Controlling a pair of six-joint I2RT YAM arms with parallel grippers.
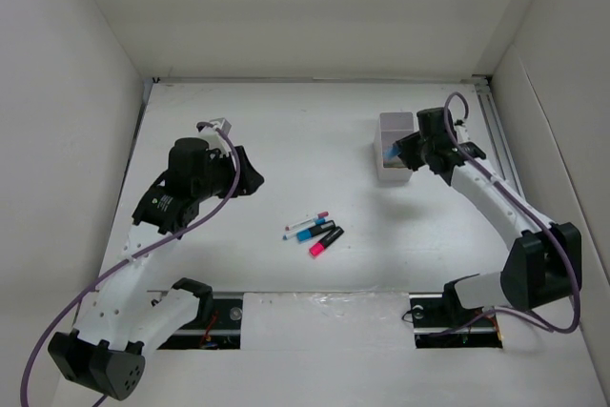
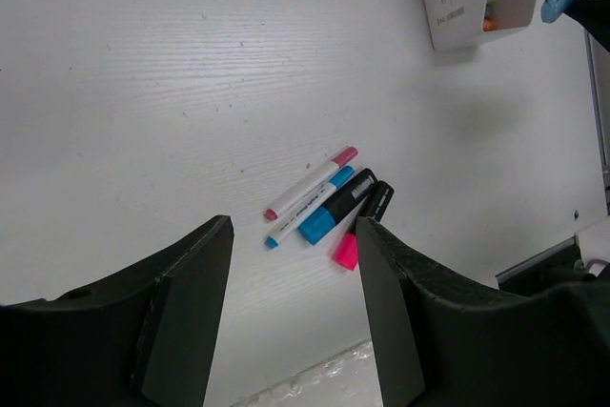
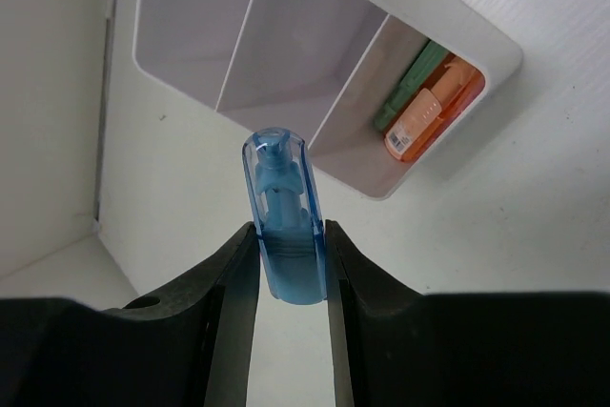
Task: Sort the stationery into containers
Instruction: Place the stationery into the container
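Note:
My right gripper [image 3: 291, 259] is shut on a stubby pastel blue piece [image 3: 283, 221] and holds it above the white divided box [image 3: 238, 35], near its edge. The box [image 1: 395, 146] stands at the back right; one end compartment holds an orange piece [image 3: 429, 113] and a green piece [image 3: 408, 88], the other two look empty. My left gripper [image 2: 294, 307] is open and empty, raised above the table. Ahead of it lie two thin white pens [image 2: 310, 182], a black marker with a blue end [image 2: 337, 207] and a black marker with a pink end [image 2: 362, 226], also in the top view [image 1: 315, 232].
White walls close the table on the left, back and right. A metal rail [image 1: 498, 131] runs along the right side behind the box. Cut-outs with arm bases [image 1: 205, 316] sit at the near edge.

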